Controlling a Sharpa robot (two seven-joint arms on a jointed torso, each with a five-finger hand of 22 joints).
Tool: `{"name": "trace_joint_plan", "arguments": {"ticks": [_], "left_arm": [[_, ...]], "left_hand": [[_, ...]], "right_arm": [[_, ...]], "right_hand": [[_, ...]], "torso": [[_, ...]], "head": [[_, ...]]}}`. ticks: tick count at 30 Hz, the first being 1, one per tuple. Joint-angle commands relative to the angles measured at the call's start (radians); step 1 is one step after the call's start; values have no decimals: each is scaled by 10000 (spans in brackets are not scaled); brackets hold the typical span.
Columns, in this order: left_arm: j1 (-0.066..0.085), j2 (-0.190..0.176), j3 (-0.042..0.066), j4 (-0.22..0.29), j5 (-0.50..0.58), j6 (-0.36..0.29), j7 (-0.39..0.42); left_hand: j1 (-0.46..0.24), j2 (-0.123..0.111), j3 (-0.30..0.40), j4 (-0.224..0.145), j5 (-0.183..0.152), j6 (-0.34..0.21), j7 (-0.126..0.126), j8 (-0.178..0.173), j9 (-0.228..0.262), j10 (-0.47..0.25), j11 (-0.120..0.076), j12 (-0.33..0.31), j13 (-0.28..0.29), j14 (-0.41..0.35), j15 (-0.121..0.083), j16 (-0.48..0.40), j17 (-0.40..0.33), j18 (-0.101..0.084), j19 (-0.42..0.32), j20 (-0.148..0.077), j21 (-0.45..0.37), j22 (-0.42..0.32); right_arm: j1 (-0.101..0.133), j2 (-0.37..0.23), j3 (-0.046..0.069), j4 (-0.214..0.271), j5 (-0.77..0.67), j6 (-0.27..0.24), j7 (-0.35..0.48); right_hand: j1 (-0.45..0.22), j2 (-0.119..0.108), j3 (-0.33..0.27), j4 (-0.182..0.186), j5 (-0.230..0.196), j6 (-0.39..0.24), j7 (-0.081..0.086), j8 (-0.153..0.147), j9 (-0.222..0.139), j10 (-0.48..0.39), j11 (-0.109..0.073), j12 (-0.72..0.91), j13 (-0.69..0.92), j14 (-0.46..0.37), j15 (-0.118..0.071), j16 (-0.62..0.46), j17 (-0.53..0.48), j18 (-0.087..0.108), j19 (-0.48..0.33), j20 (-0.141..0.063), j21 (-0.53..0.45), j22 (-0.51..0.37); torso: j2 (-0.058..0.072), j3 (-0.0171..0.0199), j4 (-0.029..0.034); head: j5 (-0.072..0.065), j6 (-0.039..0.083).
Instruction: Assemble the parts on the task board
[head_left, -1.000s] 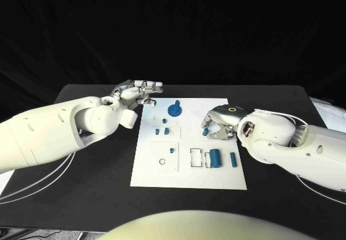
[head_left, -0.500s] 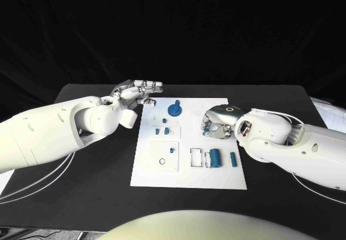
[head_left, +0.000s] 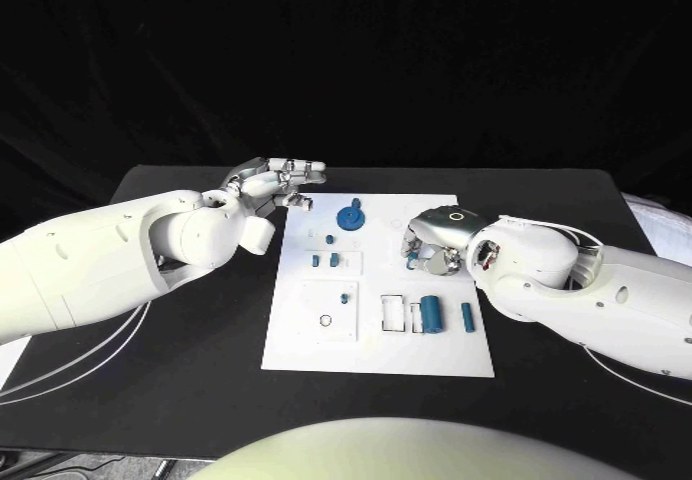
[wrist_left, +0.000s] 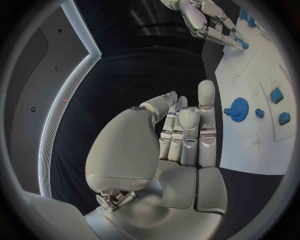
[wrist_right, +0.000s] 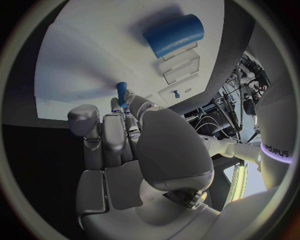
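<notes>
The white task board (head_left: 378, 352) lies mid-table. On it are a blue gear (head_left: 351, 217), small blue blocks (head_left: 325, 261), a thick blue cylinder (head_left: 430, 312) and a slim blue pin (head_left: 467, 317). My right hand (head_left: 434, 250) hovers over the board's right side and pinches a small blue peg (wrist_right: 121, 92) in its fingertips, just above the board (wrist_right: 81, 60). The cylinder (wrist_right: 174, 35) lies nearer to me than the fingers. My left hand (head_left: 274, 181) hangs at the board's far left corner with straight fingers and holds nothing. Its wrist view shows the hand (wrist_left: 181, 135) beside the gear (wrist_left: 238, 108).
A tiny blue peg (head_left: 346, 298) and a small ring (head_left: 325, 322) sit in the board's left panel, and an outlined slot (head_left: 392, 312) lies beside the cylinder. Black table (head_left: 173, 370) surrounds the board. Cables trail under both arms.
My right hand has closed its fingers on the peg. My left hand has barely moved.
</notes>
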Motion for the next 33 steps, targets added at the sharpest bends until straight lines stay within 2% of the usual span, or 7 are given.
{"name": "trace_joint_plan", "arguments": {"ticks": [1, 3, 9, 13, 24, 29, 33], "left_arm": [[4, 1, 7, 23, -38, 177, 7], [5, 0, 7, 20, -38, 174, 1], [5, 20, 7, 2, -38, 173, -1], [5, 27, 7, -12, -39, 164, 14], [-2, 128, 5, -58, -39, 167, 20], [-11, 178, 4, -76, -39, 171, 22], [-19, 257, 4, -131, -39, 188, 23]], "left_hand": [[-36, 47, -10, -31, 65, -69, -13, 0, -12, -92, 9, 46, 17, -58, -3, -34, -9, 165, -69, 33, -67, -13], [-36, 47, -10, -31, 65, -69, -13, 0, -12, -92, 9, 46, 17, -58, -3, -34, -9, 165, -69, 33, -67, -13], [-36, 47, -10, -31, 65, -69, -13, 0, -12, -92, 9, 46, 17, -58, -3, -34, -9, 165, -69, 33, -67, -13], [-36, 47, -10, -31, 65, -69, -13, 0, -12, -92, 9, 46, 17, -58, -3, -34, -9, 165, -69, 33, -67, -13], [-53, 59, -17, -27, 66, -81, -9, 3, -12, -110, 13, 60, 18, -64, 3, -29, -8, 164, -75, 38, -74, -18], [-53, 59, -17, -27, 66, -81, -9, 3, -12, -110, 13, 60, 18, -64, 3, -29, -8, 164, -75, 38, -74, -18], [-53, 64, -18, -28, 67, -83, -9, 5, -11, -113, 13, 66, 18, -65, 4, -25, -5, 165, -76, 39, -76, -19]], "right_arm": [[-109, -1, -80, -61, -100, 531, -107], [-112, -27, -81, 21, -9, 310, -85], [-18, -210, -68, 384, 360, -626, -92], [139, -388, -37, 678, 319, -888, -354], [311, -552, 25, 1416, 251, -1012, -516], [261, -262, 23, 1729, 367, -913, -386], [122, 108, 7, 1955, 339, -906, -247]], "right_hand": [[-8, -55, 89, -9, 44, 115, -8, 12, 8, 409, -314, -63, -10, 440, -2, 55, -8, -121, 93, -5, 75, 57], [-28, -50, 151, -34, 50, 167, -10, 22, 19, 482, -325, -81, -3, 445, -22, 92, 23, -146, 143, 4, 172, 186], [-28, -40, 325, -134, 63, 248, -2, 24, 39, 617, -342, -148, 3, 467, -47, 201, 110, -185, 240, 3, 368, 432], [-30, -53, 361, -161, 53, 250, 11, 15, 40, 626, -339, -176, 0, 468, -50, 215, 119, -187, 251, -2, 394, 461], [-20, -68, 432, -213, 53, 261, 21, 2, 43, 653, -337, -217, -2, 469, -55, 237, 133, -192, 265, -6, 430, 502], [-20, -72, 467, -233, 57, 264, 30, -6, 44, 662, -333, -239, -3, 465, -59, 230, 123, -192, 267, -8, 441, 511], [-27, -74, 530, -265, 72, 250, 53, -30, 41, 663, -319, -285, -7, 458, -57, 229, 118, -192, 264, -10, 447, 512]], "torso": [[-7, -3, -33], [-18, 0, -51], [-25, -12, -33], [-17, -4, -27], [-20, 5, -23], [-29, -11, -36], [-11, -12, -8]], "head": [[22, 2], [34, -2], [-16, 32], [-45, 74], [-1, 106], [52, 110], [123, 108]]}}
